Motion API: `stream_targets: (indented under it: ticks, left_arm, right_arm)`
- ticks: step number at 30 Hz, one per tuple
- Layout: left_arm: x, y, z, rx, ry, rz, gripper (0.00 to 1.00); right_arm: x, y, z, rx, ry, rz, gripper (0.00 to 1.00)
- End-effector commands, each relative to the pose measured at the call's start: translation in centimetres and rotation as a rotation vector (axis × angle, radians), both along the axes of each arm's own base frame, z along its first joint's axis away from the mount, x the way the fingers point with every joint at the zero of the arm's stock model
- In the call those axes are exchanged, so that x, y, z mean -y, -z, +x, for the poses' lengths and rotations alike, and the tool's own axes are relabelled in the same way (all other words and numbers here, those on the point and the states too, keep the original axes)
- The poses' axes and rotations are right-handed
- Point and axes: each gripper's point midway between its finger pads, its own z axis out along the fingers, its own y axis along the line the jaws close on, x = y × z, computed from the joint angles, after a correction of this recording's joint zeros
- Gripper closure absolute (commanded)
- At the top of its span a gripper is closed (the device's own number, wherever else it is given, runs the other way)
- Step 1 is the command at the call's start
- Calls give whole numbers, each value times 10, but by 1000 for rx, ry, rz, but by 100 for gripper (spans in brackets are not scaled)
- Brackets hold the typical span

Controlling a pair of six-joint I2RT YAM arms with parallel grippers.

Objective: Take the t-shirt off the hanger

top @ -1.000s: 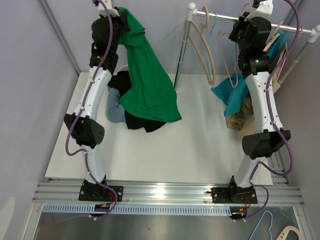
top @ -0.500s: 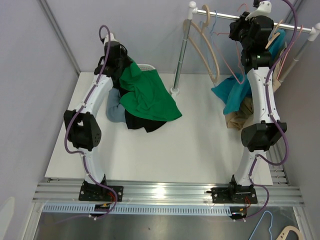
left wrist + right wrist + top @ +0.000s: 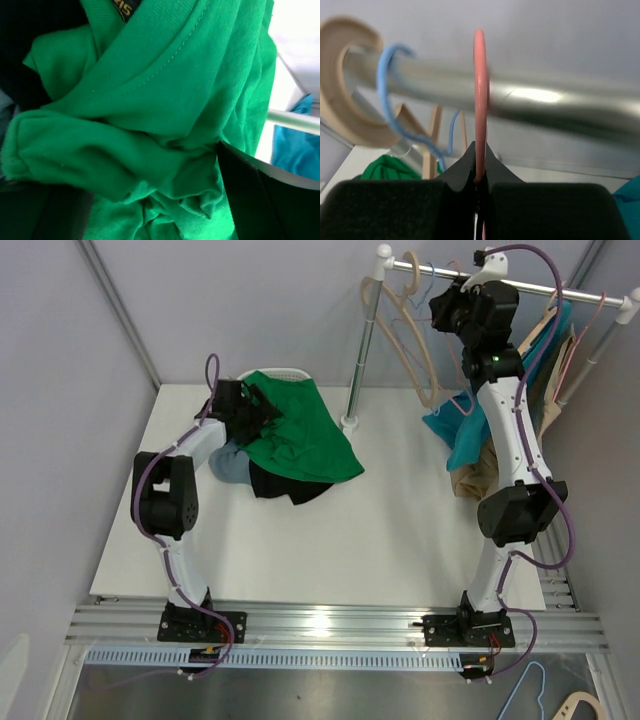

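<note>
The green t-shirt [image 3: 300, 435] lies crumpled on top of a pile of clothes at the table's back left. It fills the left wrist view [image 3: 150, 100]. My left gripper [image 3: 262, 415] is low over its near edge, open, with its two dark fingers [image 3: 260, 200] spread wide and loose green folds between them [image 3: 150, 200]. At the rail [image 3: 560, 290] my right gripper [image 3: 455, 305] is shut on the thin pink hanger's hook [image 3: 479, 100], which loops over the metal rail [image 3: 545, 105]; the gripper [image 3: 480, 185] pinches the wire just below it.
Under the green shirt lie a black garment [image 3: 285, 485] and a blue-grey one [image 3: 230, 468]. Wooden hangers [image 3: 415, 330] and a blue wire hook [image 3: 390, 95] hang on the rail. A teal shirt [image 3: 465, 430] and a beige garment [image 3: 480, 475] hang at the right. The rack's pole [image 3: 362, 350] stands mid-back.
My left arm came down from high up, laid the green t-shirt on the pile and opened. My right gripper moved left along the rail with the pink hanger.
</note>
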Motion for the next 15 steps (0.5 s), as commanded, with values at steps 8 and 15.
stream_targets:
  ticks: [8,15]
  left_arm:
    - [-16,-98,-9,240,-31,91,1]
    - [-10,-194,-31,440,-31,183,0]
  right_arm:
    - [-13,-25,-25,66,5,-20,74]
    - [19,-44,-41,74,135,-32,43]
